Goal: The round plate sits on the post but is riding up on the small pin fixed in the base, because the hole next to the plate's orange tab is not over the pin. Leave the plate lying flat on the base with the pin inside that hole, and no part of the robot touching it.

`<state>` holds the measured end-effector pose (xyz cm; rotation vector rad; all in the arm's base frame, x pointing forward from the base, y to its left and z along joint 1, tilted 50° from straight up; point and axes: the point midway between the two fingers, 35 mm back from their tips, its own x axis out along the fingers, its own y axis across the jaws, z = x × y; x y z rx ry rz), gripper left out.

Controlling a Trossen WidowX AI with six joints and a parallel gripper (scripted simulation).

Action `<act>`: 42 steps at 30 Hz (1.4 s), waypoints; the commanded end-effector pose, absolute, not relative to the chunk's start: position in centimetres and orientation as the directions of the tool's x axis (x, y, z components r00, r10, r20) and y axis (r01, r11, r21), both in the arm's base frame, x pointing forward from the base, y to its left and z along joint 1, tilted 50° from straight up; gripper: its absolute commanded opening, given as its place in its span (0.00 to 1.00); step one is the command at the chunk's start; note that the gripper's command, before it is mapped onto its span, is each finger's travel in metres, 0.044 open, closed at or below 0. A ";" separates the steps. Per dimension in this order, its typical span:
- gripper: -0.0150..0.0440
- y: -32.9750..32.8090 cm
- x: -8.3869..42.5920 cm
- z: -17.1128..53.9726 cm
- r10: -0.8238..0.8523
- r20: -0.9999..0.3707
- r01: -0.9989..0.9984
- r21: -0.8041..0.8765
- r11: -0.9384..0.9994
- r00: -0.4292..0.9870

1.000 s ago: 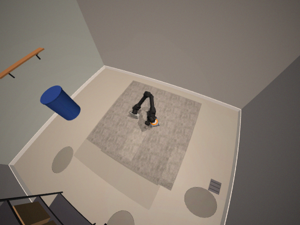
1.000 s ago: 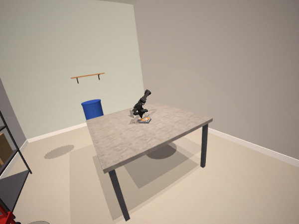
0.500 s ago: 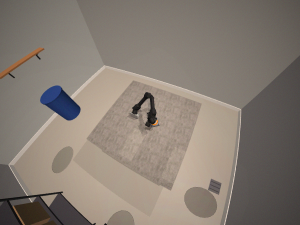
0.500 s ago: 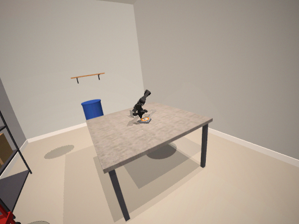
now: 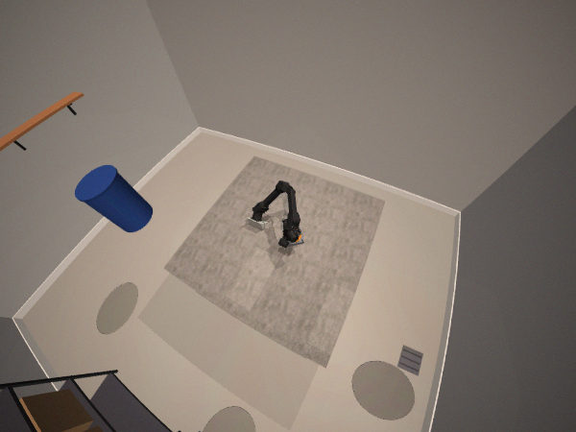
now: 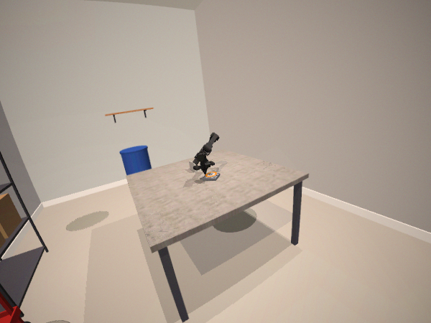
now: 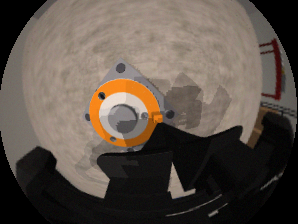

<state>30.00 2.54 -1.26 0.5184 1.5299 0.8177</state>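
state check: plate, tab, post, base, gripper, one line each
round plate: on the post, over the base; flat or tilted cannot be judged from here
orange tab: sticks out at the plate's right edge in the wrist view, next to the fingertips
post: through the plate's centre hole
base: on the table, corners showing around the plate
pin: hidden, cannot tell whether it is in the hole
gripper: shut, holding nothing, low beside the plate

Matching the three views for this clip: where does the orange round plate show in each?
Top: the round plate is only an orange sliver at mid-frame, mostly hidden under the arm's end.
Exterior: it lies on the table, just right of the arm, left of centre.
Wrist: an orange ring left of centre, its tab pointing right, just above the shut tool.
Shared landmark: the square base under the plate.
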 end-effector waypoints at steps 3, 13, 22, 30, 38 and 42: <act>0.25 2.8 30.6 -1.5 0.741 -0.657 -0.133 0.754 0.643 -0.141; 0.25 3.0 31.8 -1.5 0.741 -0.657 -0.134 0.754 0.643 -0.141; 0.25 3.4 32.8 -1.2 0.741 -0.656 -0.134 0.754 0.643 -0.140; 0.25 3.8 33.7 -0.9 0.742 -0.656 -0.135 0.755 0.642 -0.140; 0.25 4.5 34.6 -0.3 0.742 -0.656 -0.135 0.755 0.642 -0.140; 0.25 4.8 34.9 0.1 0.742 -0.656 -0.135 0.755 0.642 -0.140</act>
